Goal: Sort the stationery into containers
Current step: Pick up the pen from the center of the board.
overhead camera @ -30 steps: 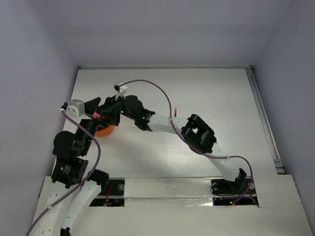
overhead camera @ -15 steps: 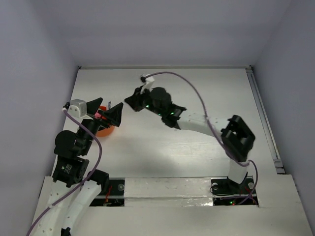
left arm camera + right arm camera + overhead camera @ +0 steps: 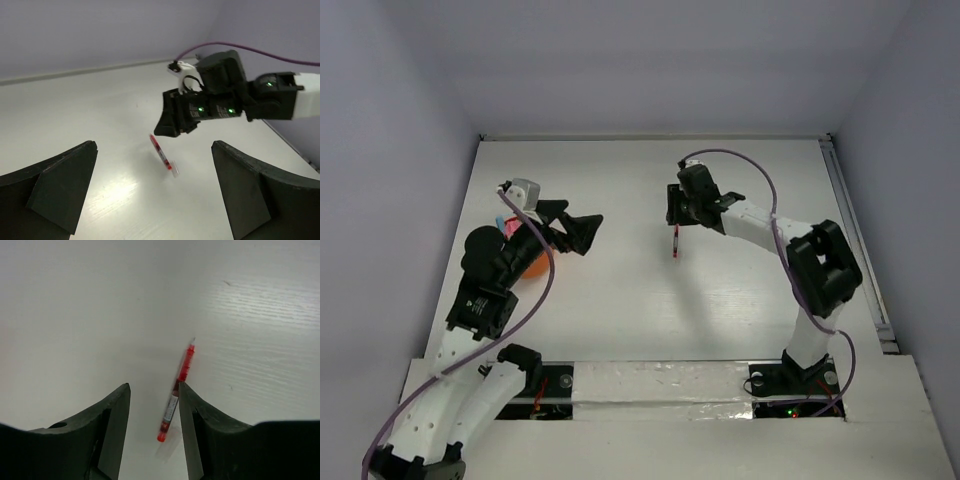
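A second earlier the right arm (image 3: 760,225) had been stretched across to the left, its jaws close against the left jaws over the orange pot (image 3: 530,264). It had since swung away to the far middle of the table (image 3: 620,320), and a red pen (image 3: 675,243) that only partly showed earlier now sat just below the right jaws. The left arm (image 3: 485,290) had also shifted, carrying its jaws further right, off the pot.

The right arm reached out from its base with the elbow bent and the wrist pointing left. The right jaws stood parted and released, gripping nothing. In the right wrist view the red pen (image 3: 172,405) ran through the gap between them, close against one finger (image 3: 192,420), its tip pointing away. Whether it lay flat on the table is hard to tell.

The left jaws were spread wide and empty, facing the red pen (image 3: 163,152) and the right jaws.
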`<state>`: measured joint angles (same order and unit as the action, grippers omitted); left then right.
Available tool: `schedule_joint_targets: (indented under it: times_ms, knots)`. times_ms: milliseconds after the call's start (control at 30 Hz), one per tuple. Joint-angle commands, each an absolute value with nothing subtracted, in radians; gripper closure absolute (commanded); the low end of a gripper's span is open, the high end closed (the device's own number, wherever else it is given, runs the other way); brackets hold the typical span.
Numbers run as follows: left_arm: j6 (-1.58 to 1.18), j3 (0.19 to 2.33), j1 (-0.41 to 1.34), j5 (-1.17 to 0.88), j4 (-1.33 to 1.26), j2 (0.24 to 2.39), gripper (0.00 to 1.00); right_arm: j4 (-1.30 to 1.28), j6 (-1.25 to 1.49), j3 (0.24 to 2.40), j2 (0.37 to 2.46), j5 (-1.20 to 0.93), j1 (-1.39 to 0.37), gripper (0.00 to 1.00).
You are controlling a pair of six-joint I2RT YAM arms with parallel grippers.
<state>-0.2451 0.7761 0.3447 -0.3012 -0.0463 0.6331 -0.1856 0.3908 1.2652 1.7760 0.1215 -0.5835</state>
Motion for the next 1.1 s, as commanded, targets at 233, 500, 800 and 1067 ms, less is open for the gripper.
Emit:
schedule_joint_targets:
  times_ms: [233, 500, 800, 1067]
  knots:
    - [-0.275, 0.807, 0.339, -0.414, -0.077, 0.744, 0.01, -0.385, 0.351, 1.46, 1.98, 0.156, -0.56, 0.51]
    - [-0.262, 0.792, 0.339, -0.442, -0.075, 0.765, 0.01, -0.411, 0.377, 1.528, 2.089, 0.149, -0.56, 0.68]
    - [-0.27, 0.81, 0.339, -0.439, -0.063, 0.799, 0.01, -0.419, 0.38, 1.557, 2.125, 0.115, -0.56, 0.73]
    - [-0.299, 0.799, 0.339, -0.382, -0.068, 0.793, 0.01, -0.217, 0.406, 1.477, 2.088, -0.11, -0.56, 0.97]
